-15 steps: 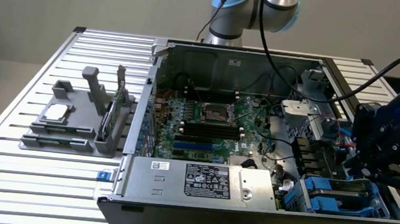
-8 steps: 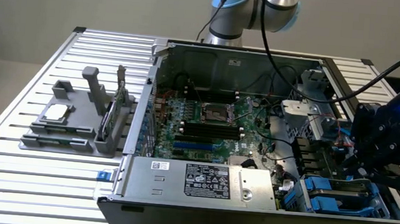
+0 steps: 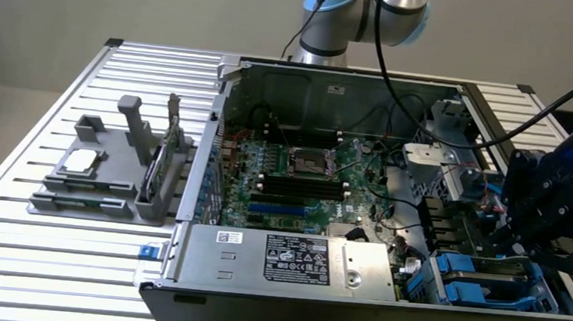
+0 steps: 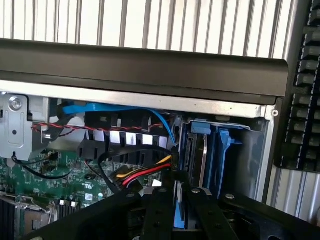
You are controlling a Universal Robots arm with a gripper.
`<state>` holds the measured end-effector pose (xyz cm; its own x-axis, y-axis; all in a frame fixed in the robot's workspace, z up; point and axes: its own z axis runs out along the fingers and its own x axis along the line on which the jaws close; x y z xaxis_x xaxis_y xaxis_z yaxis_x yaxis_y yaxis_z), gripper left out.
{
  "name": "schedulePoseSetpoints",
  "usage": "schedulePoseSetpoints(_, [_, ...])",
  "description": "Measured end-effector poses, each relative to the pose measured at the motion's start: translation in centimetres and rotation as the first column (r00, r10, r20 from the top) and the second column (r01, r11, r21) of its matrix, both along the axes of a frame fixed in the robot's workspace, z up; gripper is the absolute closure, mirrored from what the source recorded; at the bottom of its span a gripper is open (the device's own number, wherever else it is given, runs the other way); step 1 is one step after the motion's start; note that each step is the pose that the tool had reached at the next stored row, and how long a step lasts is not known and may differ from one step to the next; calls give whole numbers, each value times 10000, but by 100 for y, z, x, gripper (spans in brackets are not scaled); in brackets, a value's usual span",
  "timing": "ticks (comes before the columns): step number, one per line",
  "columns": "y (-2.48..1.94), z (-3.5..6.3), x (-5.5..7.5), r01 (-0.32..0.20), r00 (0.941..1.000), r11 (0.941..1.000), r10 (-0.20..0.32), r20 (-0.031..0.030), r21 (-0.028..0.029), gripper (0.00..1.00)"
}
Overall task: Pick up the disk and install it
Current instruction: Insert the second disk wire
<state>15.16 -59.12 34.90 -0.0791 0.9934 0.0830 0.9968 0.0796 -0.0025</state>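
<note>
Silver slatted worktop [image 3: 27, 263], cut off at the edges of the exterior view. Carried an open dark computer case [image 3: 322, 87], its near wall lost below the frame. Robot arm [image 3: 326, 19] behind the case, cropped above its joint. Inside the case, lay flat: a grey labelled power-supply box [image 3: 300, 260] along the near side and a green motherboard [image 3: 306, 169], partly covered by black cables. Stood on the worktop at the exterior view's left: a grey fixture [image 3: 103, 178], holding an upright card and a small square chip [image 3: 80, 160].

Black claw [image 3: 522, 249] hung over the drive bay at the exterior view's right, leaving most of the bay in view. Could not be told there which of the blue carriers [image 3: 457, 272] belonged to the disk, nor how the fingers stood.

Made plain from the wrist view instead: claw [image 4: 178, 200] with its two dark fingers [image 4: 160, 215] drawn close together, beside the blue carriers. Stood in the bay: the disk [image 4: 195, 155], seen edge-on and upright, with a narrow silver-grey metal face between blue plastic frame strips. Label not visible from this angle. Sat just beside a second blue carrier wall [image 4: 223, 150], how deep in the bay hard to judge. Near it, a bundle of red, yellow and black wires [image 4: 145, 172] and a flat blue cable [image 4: 110, 107] looped over the board.
</note>
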Motion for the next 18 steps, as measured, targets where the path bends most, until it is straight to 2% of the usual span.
schedulePoseSetpoints(3, [1,7,0,41,10000,9997,-41,-17,-225,84])
schedulePoseSetpoints(5, [10,14,0,42,10000,9991,-42,-20,-430,84])
schedulePoseSetpoints(7, [42,19,0,41,10000,9977,-43,-31,-679,84])
schedulePoseSetpoints(9, [83,21,1,37,10000,9965,-43,-64,-834,84])
schedulePoseSetpoints(12, [157,28,0,31,9999,9945,-46,-147,-1048,84])
schedulePoseSetpoints(14, [193,35,1,21,9997,9935,-48,-227,-1140,84])
schedulePoseSetpoints(18, [217,47,20,9,9993,9925,-55,-375,-1220,84])
